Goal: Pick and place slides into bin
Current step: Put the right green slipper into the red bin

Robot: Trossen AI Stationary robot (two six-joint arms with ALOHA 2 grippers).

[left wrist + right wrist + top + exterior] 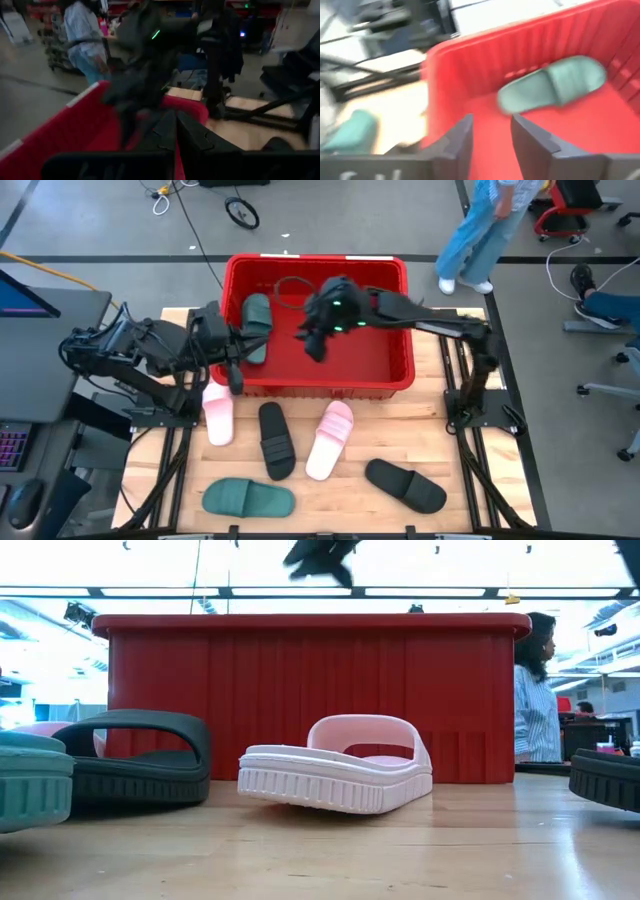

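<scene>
Slides: one dark green slide [257, 326] already lies inside the bin [400, 275], against its left wall, long axis running roughly front-to-back on the table. Five remain on the wooden table [470, 470] in front of the bin: a pink slide [217, 416] at the bin's front-left corner, a black slide [276, 440] beside it, a second pink slide [330, 440] near centre, a second black slide [404, 485] to the front right, and a second green slide [248, 498] at the front left.

Right gripper [315, 340] hangs above the bin's interior, over the red floor just right of the binned green slide. Its wrist view shows the two fingers [457, 145] parted with only red bin floor between them; nothing is held.

Left gripper [232, 370] is high above the bin's left part. Its fingers [165, 132] appear nearly together with nothing visible between them (the picture is blurred, so this reading is tentative).

Governing relation, as a judgement: the nearest candidate is the pink slide at the front-left corner, which lies well below and forward of the left gripper, well clear of the right. Its long axis runs front-to-back, one end toward the bin; which end is the toe cannot be told. The centre pink slide is tilted, its far end leaning right, and lies between both arms.
</scene>
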